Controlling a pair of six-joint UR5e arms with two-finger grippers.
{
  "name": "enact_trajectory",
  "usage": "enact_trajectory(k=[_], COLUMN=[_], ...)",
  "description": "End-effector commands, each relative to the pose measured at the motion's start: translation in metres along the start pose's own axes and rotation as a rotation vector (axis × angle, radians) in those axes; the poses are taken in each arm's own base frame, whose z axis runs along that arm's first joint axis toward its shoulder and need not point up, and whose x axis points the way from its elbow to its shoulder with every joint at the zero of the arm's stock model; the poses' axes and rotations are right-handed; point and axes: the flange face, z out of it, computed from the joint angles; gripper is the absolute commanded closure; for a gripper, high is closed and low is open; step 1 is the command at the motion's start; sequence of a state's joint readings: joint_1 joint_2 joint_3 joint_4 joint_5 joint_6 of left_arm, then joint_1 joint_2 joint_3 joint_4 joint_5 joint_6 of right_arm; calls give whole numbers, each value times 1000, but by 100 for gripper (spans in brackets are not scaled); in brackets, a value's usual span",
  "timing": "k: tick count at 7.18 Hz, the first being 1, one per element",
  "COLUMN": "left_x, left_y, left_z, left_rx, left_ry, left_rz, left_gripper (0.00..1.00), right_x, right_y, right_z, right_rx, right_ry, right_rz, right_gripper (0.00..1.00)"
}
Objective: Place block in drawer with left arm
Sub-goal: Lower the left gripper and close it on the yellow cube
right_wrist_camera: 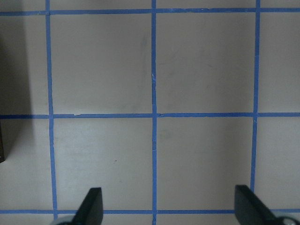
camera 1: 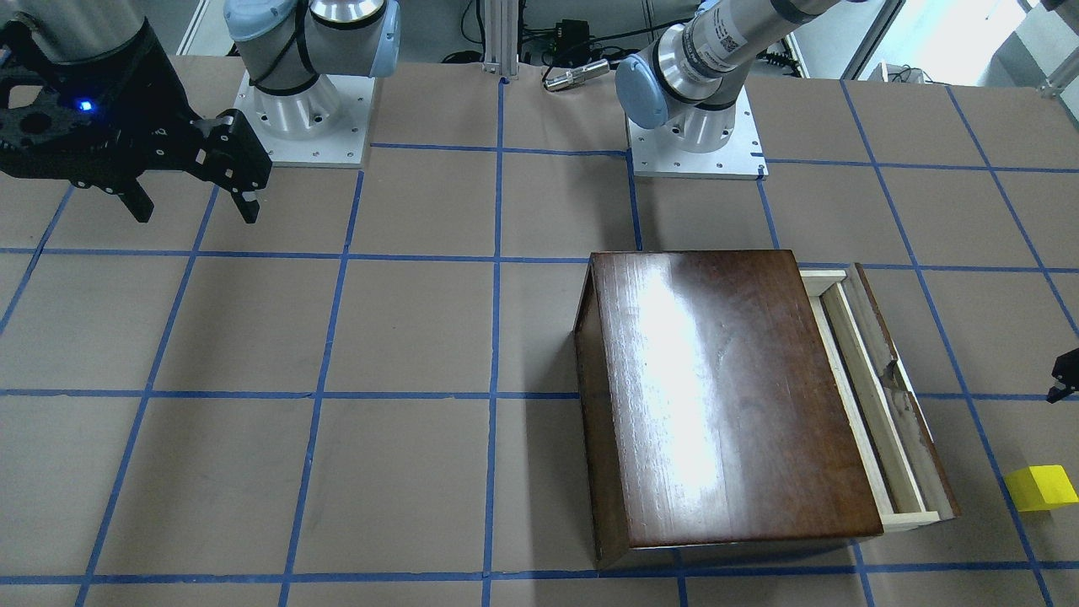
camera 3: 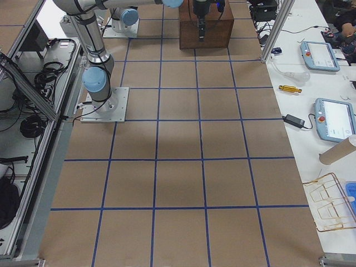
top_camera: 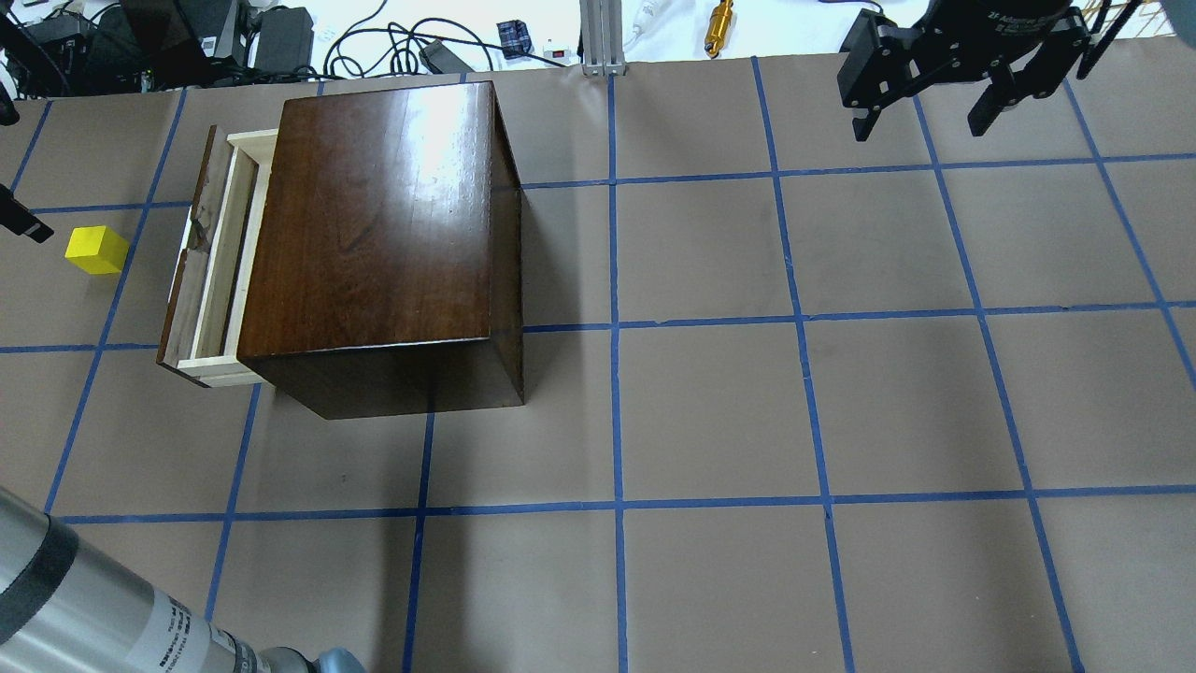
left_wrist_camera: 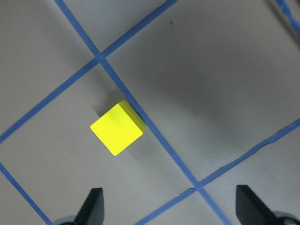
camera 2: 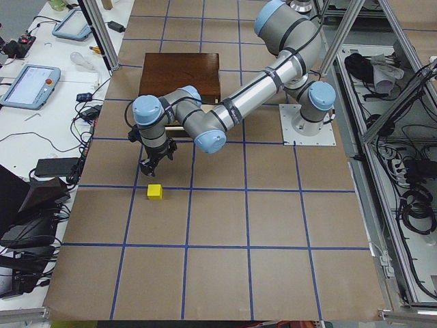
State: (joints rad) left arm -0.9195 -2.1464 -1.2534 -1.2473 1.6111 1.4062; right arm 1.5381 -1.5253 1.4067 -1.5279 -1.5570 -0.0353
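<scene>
The small bright yellow block (left_wrist_camera: pixel 117 127) is lying on the brown-paper tabletop (left_wrist_camera: pixel 211 70), centre-left in the wrist view, outside the partly open pale-wood drawer (top_camera: pixel 241 252). The silver-grey left arm (camera 2: pixel 252 92) is hovering over it, jaws wide apart and empty; they are needing centring and squaring to its faces before descending. The right arm's (camera 3: pixel 90 36) jaws are gaping too.

This is a robotics lab. Two robot arms (camera 2: pixel 259 96) are bolted through steel plates (camera 1: pixel 358 143) to a big table (top_camera: pixel 710 411) covered in brown paper, which blue tape (top_camera: pixel 615 280) divides into a grid. Aluminium posts (top_camera: pixel 598 37) frame the table. A white bench (camera 3: pixel 339 83) along its far side, opposite the arms, carries teach pendants (camera 3: pixel 321 55), power bricks (top_camera: pixel 280 33) and loose cables (top_camera: pixel 392 42). More cable bundles (camera 2: pixel 413 205) hang in the open rack behind the arms' bases.
</scene>
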Motion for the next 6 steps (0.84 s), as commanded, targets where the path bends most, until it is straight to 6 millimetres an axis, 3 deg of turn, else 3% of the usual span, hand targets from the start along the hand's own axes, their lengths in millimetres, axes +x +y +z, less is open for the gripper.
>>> enact_trajectory(k=[1,3,6], left_x=[-15,-38,-55], left_y=[-1,-6,-19], left_z=[47,73,108], left_rx=[3,13,98], left_ry=[50,47,4], left_rz=[209,463,643], left_gripper=[2,3,3], right_x=[0,0,0], right_y=[0,0,0], right_z=[0,-1,0], right_rx=[0,1,0], right_ry=[0,-2,0], right_rz=[0,0,0], right_gripper=[0,0,0])
